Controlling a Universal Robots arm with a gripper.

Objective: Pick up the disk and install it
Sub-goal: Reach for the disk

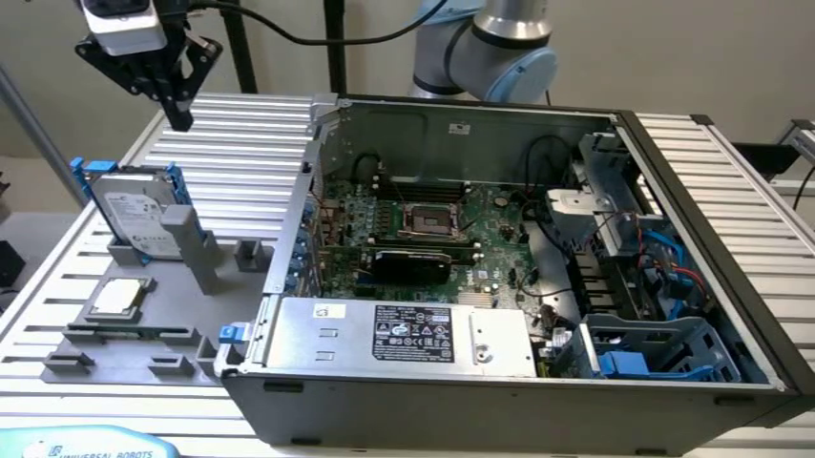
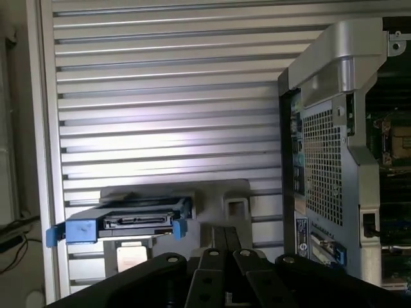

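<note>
i note the open computer case [image 1: 471,124] across the centre and the exterior view's right, a grey power box [image 1: 395,332] along its near edge. on the slatted table [image 1: 242,124] at the exterior view's left sits a grey tray [image 1: 128,361] with a small square chip [image 1: 114,298]. the disk [image 1: 134,215] stands on edge in that tray, untouched. the gripper [image 1: 182,119] hangs at upper left, above the disk and apart from it, pointing down, fingers pressed together, holding nothing.

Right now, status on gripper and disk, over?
Gripper shut, empty, hovering apart from the disk. Disk upright in grey stand, not yet picked. Nothing between them; open computer case alongside.
</note>
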